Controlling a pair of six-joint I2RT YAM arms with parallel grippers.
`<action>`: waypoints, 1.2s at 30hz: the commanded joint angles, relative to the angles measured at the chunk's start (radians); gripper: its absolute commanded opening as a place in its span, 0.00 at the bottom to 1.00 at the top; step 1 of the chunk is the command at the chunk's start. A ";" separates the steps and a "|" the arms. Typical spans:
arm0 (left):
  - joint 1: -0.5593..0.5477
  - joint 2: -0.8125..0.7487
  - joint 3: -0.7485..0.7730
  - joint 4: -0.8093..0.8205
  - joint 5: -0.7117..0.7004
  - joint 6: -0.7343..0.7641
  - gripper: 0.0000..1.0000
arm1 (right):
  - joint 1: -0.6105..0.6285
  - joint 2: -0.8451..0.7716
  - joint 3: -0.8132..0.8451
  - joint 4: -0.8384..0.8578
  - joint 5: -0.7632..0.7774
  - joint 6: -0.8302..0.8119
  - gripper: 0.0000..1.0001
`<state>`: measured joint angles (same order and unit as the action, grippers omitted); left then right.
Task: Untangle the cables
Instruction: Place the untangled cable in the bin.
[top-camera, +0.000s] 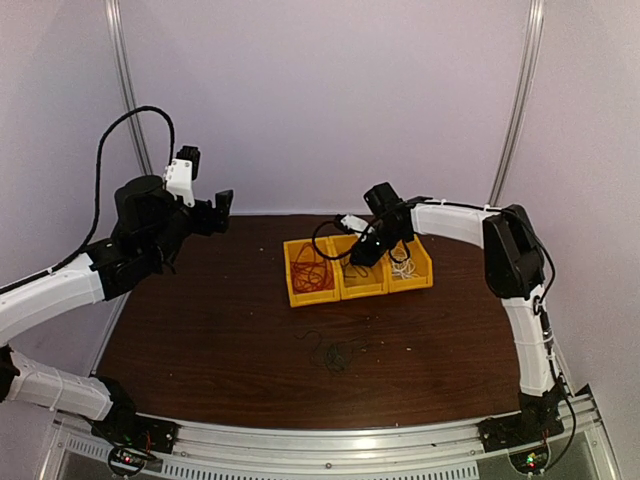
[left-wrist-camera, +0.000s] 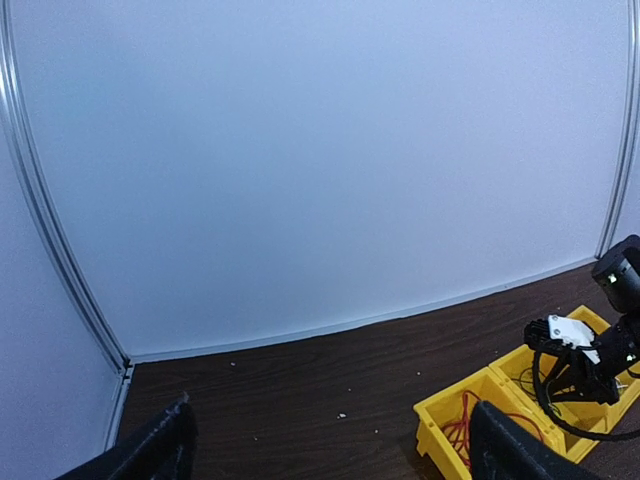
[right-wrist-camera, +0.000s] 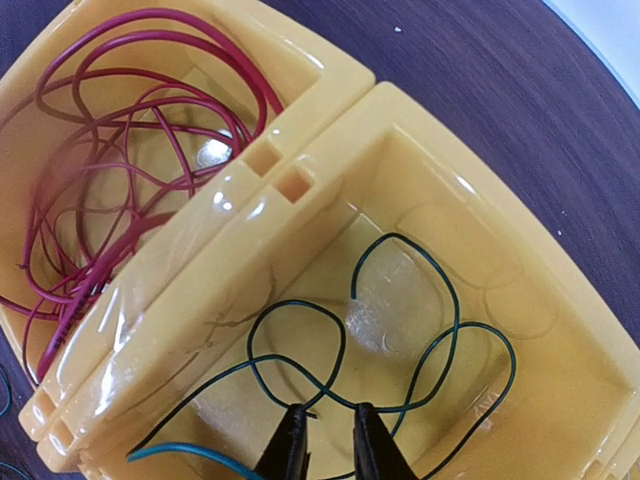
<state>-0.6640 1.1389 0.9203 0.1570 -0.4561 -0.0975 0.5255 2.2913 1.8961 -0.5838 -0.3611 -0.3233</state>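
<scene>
Three yellow bins stand in a row at the table's back. The left bin (top-camera: 312, 270) holds looped red cables (right-wrist-camera: 130, 170). The middle bin (right-wrist-camera: 560, 330) holds a thin dark cable (right-wrist-camera: 400, 330) in loose loops. My right gripper (right-wrist-camera: 328, 412) hangs in this bin, jaws a little apart, and the dark cable crosses at their tips without being pinched. White cables (top-camera: 405, 268) lie in the right bin. A small clump of dark cables (top-camera: 335, 352) rests on the table in front of the bins. My left gripper (left-wrist-camera: 332, 405) is held high at the back left, wide open and empty.
The brown table (top-camera: 220, 320) meets white walls at the back and sides. Beside the bins' left end, the left wrist view shows bare wood with a few white specks (left-wrist-camera: 342, 415). A blue cable (right-wrist-camera: 190, 452) lies at the lower left of the right wrist view.
</scene>
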 joint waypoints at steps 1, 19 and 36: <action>0.001 -0.018 0.002 0.045 0.014 0.005 0.96 | 0.016 -0.038 0.027 -0.064 0.066 0.011 0.24; 0.001 0.053 0.032 0.006 0.133 -0.001 0.93 | 0.022 -0.363 -0.114 -0.228 0.173 -0.062 0.51; -0.089 0.239 0.120 -0.254 0.456 -0.162 0.65 | 0.105 -0.878 -0.867 0.020 -0.174 -0.330 0.43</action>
<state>-0.7353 1.3853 1.0424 -0.0460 -0.0425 -0.1356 0.5701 1.4322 1.0897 -0.6445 -0.4469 -0.5957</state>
